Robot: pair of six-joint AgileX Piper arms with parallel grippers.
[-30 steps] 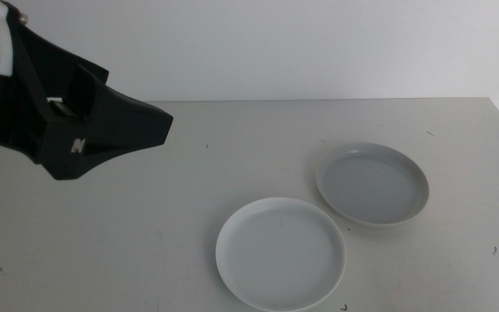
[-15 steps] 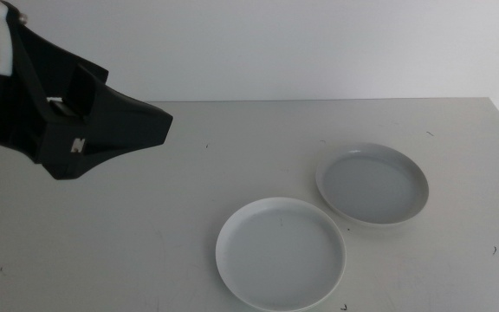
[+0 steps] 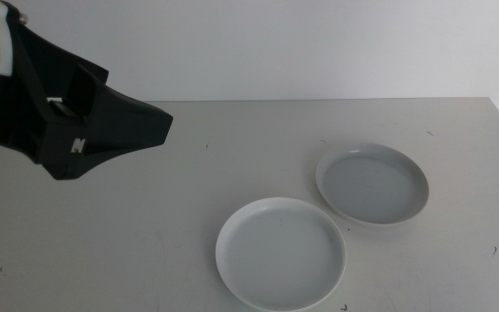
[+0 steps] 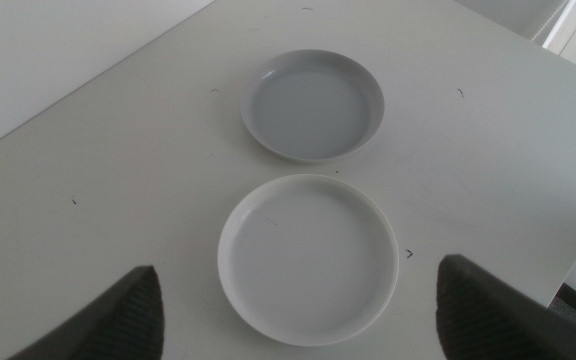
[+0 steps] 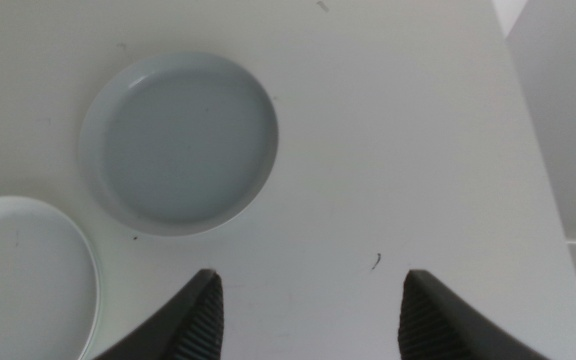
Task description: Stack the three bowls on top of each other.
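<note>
Left gripper (image 4: 298, 330) is hanging high over the pale surface (image 3: 145, 225) with its two dark jaws spread wide apart and holding nothing; in the middle view the arm's bulky black wrist housing is filling the upper left corner, tilted down toward the middle of the surface. Right gripper (image 5: 308, 320) is also hovering above the surface, jaws parted and empty, looking down at a slant from the right-hand side; the arm itself is not showing in the middle view.

Two bowls are sitting flat and upright on the surface, openings facing up; being round, neither has a long axis. White bowl (image 3: 281, 253) is lying near the front edge, directly ahead of the left gripper's open jaws (image 4: 308, 258). Pale grey bowl (image 3: 372, 184) is resting just behind it and to the right, close beside it, with a narrow strip of surface between the rims (image 5: 178, 143). Only a part of the white bowl's rim is showing in the right wrist view (image 5: 28, 280). A few small dark specks are dotting the surface.
</note>
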